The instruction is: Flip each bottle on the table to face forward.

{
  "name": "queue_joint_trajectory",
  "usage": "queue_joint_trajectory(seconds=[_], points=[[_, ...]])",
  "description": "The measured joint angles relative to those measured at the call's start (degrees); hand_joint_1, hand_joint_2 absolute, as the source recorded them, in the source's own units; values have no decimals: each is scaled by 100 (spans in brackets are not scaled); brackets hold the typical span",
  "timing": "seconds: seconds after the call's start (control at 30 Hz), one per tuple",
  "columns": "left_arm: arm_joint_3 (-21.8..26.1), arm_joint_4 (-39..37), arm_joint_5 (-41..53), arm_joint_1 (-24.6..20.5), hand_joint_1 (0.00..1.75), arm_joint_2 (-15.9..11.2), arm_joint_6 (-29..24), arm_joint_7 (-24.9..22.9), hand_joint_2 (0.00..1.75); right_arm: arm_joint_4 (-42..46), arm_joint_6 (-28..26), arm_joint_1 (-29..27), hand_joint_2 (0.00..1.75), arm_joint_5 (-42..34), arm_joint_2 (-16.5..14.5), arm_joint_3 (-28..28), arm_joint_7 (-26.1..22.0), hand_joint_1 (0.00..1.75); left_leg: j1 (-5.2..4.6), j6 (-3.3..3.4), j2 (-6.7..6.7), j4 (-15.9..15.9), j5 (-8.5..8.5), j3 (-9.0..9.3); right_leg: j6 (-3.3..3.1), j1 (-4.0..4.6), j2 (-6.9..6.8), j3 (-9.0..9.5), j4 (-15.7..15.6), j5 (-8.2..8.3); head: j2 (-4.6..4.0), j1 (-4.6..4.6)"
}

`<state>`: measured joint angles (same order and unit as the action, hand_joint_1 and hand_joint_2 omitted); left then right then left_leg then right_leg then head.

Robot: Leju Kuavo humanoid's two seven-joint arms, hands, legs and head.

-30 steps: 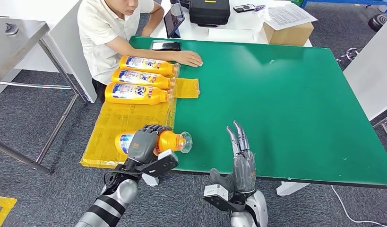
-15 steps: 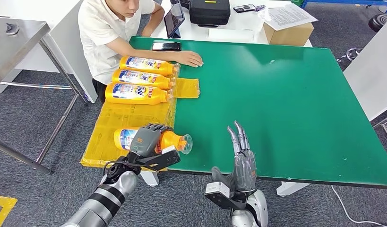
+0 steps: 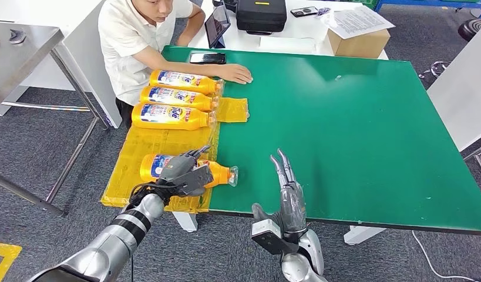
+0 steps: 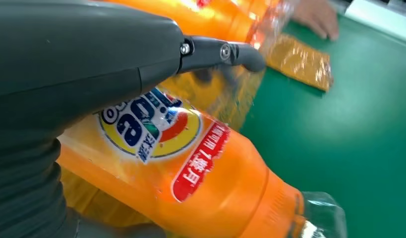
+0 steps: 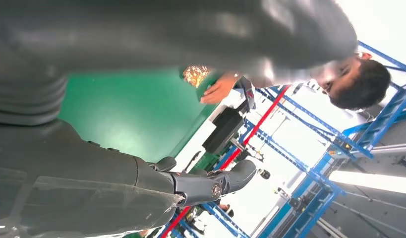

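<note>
An orange detergent bottle (image 3: 219, 174) lies on its side on the yellow sheet (image 3: 150, 144) at the green table's front left, cap toward the table's middle. In the left wrist view the bottle (image 4: 191, 173) shows its blue and yellow label. My left hand (image 3: 182, 171) lies over the bottle's body with its fingers (image 4: 225, 52) stretched out above it, not wrapped round it. My right hand (image 3: 288, 194) stands open at the front edge, fingers straight, apart from the bottle. Three more orange bottles (image 3: 176, 97) lie side by side farther back on the sheet.
A person sits at the table's far left corner, one hand (image 3: 235, 72) flat on the green table (image 3: 355, 129) beside the back bottles. A phone (image 3: 207, 57), a black case (image 3: 260, 14) and a cardboard box (image 3: 358, 41) lie beyond. A metal table (image 3: 20, 47) stands at left.
My left arm has swung out to the left and the hand has turned on the bottle; its fingers went from curled over the bottle to stretched out. The bottle shifted slightly back. The right hand drifted a little left.
</note>
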<state>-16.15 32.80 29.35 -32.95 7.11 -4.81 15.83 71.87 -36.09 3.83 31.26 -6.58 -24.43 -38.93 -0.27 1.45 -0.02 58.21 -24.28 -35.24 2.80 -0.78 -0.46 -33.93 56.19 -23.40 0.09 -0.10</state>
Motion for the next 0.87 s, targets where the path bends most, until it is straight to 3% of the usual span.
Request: queue_joint_trajectory(seconds=[0.13, 0.67, 0.87], points=[[147, -142, -328, -197, 0, 14, 624, -4, 175, -153, -2, 81, 175, -119, -1, -17, -74, 0, -1, 0, -9, 0, -1, 0, 0, -1, -5, 4, -1, -1, 0, -1], [182, -451, -527, -374, 0, 51, 848, 51, 175, -593, -14, 255, 175, -347, -4, -72, -97, 0, -1, 0, -11, 0, 1, 10, 0, -1, -6, 14, -2, -1, 0, -1], [270, -168, -1484, -76, 0, 152, 887, 981, 175, -630, -39, 252, 175, -382, -2, -77, -99, 0, -2, 1, -8, 1, 3, 3, 0, -2, -5, 5, -2, 0, 0, -1]])
